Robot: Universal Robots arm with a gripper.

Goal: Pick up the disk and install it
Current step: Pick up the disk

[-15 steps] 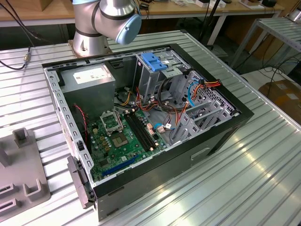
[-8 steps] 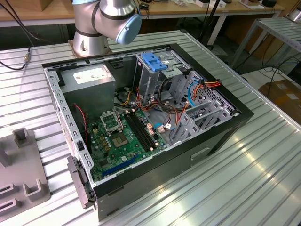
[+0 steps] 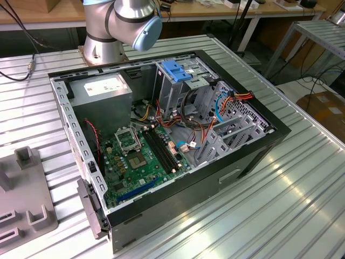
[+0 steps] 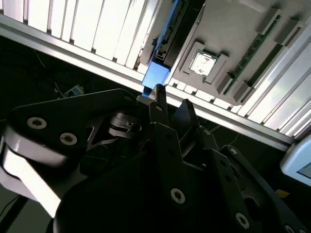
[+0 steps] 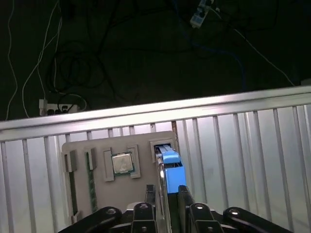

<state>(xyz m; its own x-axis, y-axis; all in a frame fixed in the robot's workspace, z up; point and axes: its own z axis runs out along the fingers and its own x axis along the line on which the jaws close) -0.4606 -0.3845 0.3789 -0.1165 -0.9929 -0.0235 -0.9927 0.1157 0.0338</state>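
Hovering over the grey tray (image 5: 97,145) near the tabletop (image 5: 233,145) edge, with the claw (image 5: 166,191) right at the disk (image 5: 171,170). Cannot tell whether clamped on it or merely touching. Standing on edge in a slot at the tray's corner, blue rail toward the claw, just beside a square chip (image 5: 121,163). In the exterior view, an open computer case (image 3: 188,199) lying mid-tabletop.

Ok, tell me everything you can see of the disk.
The disk stands on edge in a slot of a grey holder tray on the ribbed metal table, seen edge-on: a thin grey-metal slab with a bright blue plastic carrier rail along one side. The gripper straddles it; whether it is clamped cannot be told.
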